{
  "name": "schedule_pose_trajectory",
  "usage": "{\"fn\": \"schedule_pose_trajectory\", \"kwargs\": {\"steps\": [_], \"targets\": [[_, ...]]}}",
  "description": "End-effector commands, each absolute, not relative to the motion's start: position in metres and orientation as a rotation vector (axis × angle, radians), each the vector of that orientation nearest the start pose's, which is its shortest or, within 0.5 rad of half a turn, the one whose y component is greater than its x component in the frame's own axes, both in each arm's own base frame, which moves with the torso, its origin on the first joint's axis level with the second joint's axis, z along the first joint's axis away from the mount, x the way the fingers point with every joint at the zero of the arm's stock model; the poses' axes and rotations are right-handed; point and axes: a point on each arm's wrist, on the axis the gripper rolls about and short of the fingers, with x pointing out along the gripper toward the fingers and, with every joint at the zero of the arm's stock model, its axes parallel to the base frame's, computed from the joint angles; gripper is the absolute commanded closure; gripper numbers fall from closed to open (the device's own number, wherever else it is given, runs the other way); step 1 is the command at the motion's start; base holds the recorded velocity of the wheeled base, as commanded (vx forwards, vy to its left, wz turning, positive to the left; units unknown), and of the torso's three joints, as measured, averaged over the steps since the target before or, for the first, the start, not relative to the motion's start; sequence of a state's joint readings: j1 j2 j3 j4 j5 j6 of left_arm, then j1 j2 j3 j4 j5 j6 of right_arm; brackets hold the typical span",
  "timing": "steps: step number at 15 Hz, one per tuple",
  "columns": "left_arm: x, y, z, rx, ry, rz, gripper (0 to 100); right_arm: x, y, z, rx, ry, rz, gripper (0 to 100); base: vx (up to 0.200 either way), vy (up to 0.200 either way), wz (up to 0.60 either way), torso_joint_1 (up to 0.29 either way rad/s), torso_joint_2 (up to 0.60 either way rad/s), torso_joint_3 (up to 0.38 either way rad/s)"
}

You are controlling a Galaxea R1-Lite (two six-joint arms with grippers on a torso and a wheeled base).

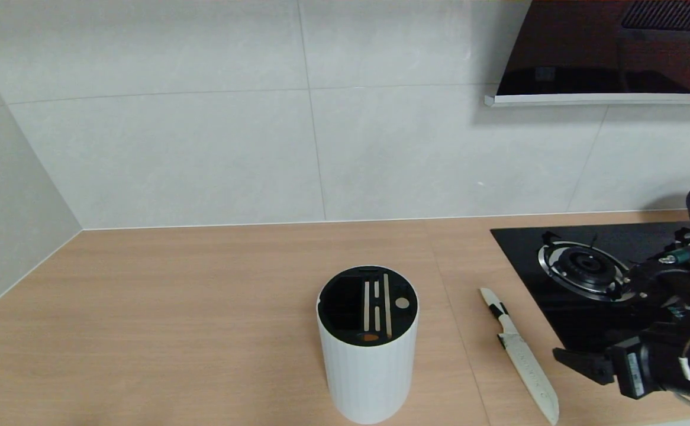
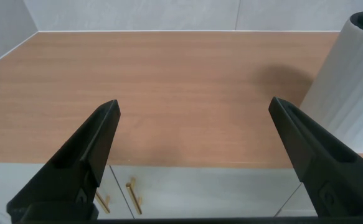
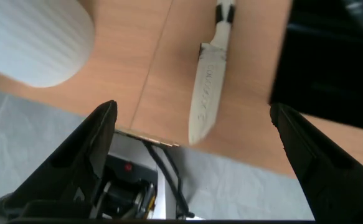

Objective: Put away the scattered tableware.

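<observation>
Knife point(image 1: 519, 355) lay flat on the wooden counter point(image 1: 173, 307), between the white ribbed holder point(image 1: 368, 349) and the black hob point(image 1: 528, 248), touching neither. Its banded handle pointed toward the tiled wall and its pale blade toward the counter's front edge.

Holder stood upright, well apart from the wall. Its black top showed one large compartment, several narrow slots and a small round hole. Could not tell whether anything sat inside.

Right gripper point(image 3: 190, 121) hung to the right of the knife blade near the counter's front edge. Its two dark fingers point(image 3: 97, 149) were spread wide, clear of the blade, with nothing gripped.

Left gripper point(image 2: 192, 112) was held low at the counter's front edge, with the holder just beside it. It was likewise spread wide and empty.

One burner point(image 1: 582, 267) was visible on the hob.
</observation>
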State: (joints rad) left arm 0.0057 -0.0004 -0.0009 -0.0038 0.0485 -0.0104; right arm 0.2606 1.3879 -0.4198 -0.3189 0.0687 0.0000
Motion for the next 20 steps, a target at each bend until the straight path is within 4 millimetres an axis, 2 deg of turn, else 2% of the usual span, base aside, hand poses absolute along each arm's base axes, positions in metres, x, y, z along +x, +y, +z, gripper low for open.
{"fn": "schedule_pose_trajectory", "kwargs": {"steps": [1, 3, 5, 8, 12, 15, 20], "targets": [[-0.023, 0.001, 0.076, -0.011, -0.005, 0.055, 0, 0.221, 0.063, 0.077, -0.090, 0.821, 0.305, 0, 0.000, 0.000, 0.00, 0.000, 0.00, 0.000], [-0.023, 0.001, 0.076, -0.011, -0.005, 0.055, 0, 0.235, 0.066, 0.058, -0.106, 0.823, 0.267, 0, 0.000, 0.000, 0.00, 0.000, 0.00, 0.000], [-0.023, 0.001, 0.076, -0.011, -0.005, 0.055, 0, 0.246, 0.068, 0.030, -0.117, 0.803, 0.235, 0, 0.000, 0.000, 0.00, 0.000, 0.00, 0.000], [-0.023, 0.001, 0.076, -0.011, -0.005, 0.055, 0, 0.257, 0.072, 0.006, -0.129, 0.760, 0.203, 0, 0.000, 0.000, 0.00, 0.000, 0.00, 0.000], [-0.023, 0.001, 0.076, -0.011, -0.005, 0.055, 0, 0.268, 0.075, -0.012, -0.126, 0.707, 0.178, 0, 0.000, 0.000, 0.00, 0.000, 0.00, 0.000], [-0.023, 0.001, 0.076, -0.011, -0.005, 0.055, 0, 0.277, 0.078, -0.019, -0.080, 0.637, 0.162, 0, 0.000, 0.000, 0.00, 0.000, 0.00, 0.000], [-0.023, 0.001, 0.076, -0.011, -0.005, 0.055, 0, 0.282, 0.078, -0.027, -0.083, 0.630, 0.151, 0, 0.000, 0.000, 0.00, 0.000, 0.00, 0.000]]}}
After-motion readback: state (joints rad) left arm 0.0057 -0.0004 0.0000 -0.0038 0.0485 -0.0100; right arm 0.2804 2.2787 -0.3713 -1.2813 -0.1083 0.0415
